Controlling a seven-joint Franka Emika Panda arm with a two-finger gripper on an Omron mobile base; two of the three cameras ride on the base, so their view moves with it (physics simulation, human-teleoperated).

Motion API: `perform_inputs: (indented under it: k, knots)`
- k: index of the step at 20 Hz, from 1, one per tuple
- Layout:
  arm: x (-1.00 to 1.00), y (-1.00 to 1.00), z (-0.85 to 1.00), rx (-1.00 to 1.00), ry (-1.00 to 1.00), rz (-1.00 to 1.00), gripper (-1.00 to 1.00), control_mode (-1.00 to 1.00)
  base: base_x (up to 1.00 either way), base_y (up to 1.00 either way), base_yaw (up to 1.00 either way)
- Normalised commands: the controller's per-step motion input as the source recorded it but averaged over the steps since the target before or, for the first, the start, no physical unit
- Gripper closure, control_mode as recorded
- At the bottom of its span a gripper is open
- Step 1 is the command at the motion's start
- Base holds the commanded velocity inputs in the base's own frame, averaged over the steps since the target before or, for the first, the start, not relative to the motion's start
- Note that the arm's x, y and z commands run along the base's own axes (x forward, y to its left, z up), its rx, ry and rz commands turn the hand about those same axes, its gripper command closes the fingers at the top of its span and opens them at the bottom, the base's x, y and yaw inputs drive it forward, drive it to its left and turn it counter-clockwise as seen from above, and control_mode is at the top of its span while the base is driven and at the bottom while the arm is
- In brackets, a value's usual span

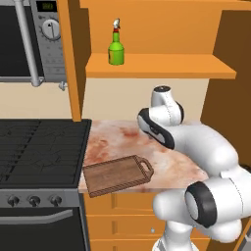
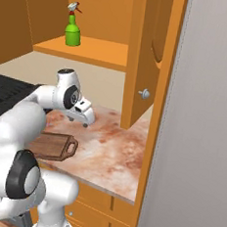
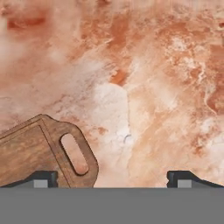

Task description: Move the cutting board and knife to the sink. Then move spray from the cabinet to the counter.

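While the arm is folded over the counter (image 1: 122,142) like a bent elbow, the gripper (image 3: 112,178) hangs low above the marbled stone with its two dark fingertips (image 3: 43,178) set wide apart and nothing held between them, just the board's handle end and bare worktop below. From the right base view you can see the hand (image 2: 81,111) pointing down and a bit toward the far right, past the board's handle end. The upper arm comes up from the base, swings out over the near edge of the counter, then the forearm doubles back toward the wall, so the wrist ends up roughly mid-counter.

The cutting board (image 1: 117,175) lies flat on the near left part of the counter, right beside the black stove (image 1: 41,149), with one corner poking out over the front edge. Its loop handle points right, toward the gripper; in the hand view the handle (image 3: 74,154) sits just beside the left fingertip, and I can't tell if it's touching.

The green spray bottle (image 1: 116,48) stands upright on the shelf of the open orange cabinet (image 1: 162,66), well above the counter. The cabinet door (image 2: 149,55) hangs open on the right.
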Motion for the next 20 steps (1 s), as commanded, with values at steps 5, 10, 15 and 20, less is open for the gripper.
perform_inputs:
  k: [5,10,15,20]
  knots:
    - [-1.00,0.50,0.67,0.00,-0.21,0.15,-1.00,-1.00,0.00,0.00,0.00]
    - [-1.00,0.83,0.17,0.00,-0.13,0.17,-1.00,-1.00,0.00,0.00,0.00]
    - [-1.00,0.94,-0.17,0.00,-0.12,0.20,-1.00,-1.00,0.00,0.00,0.00]
    - [-1.00,1.00,-0.24,0.00,-0.16,0.14,-1.00,-1.00,0.00,0.00,0.00]
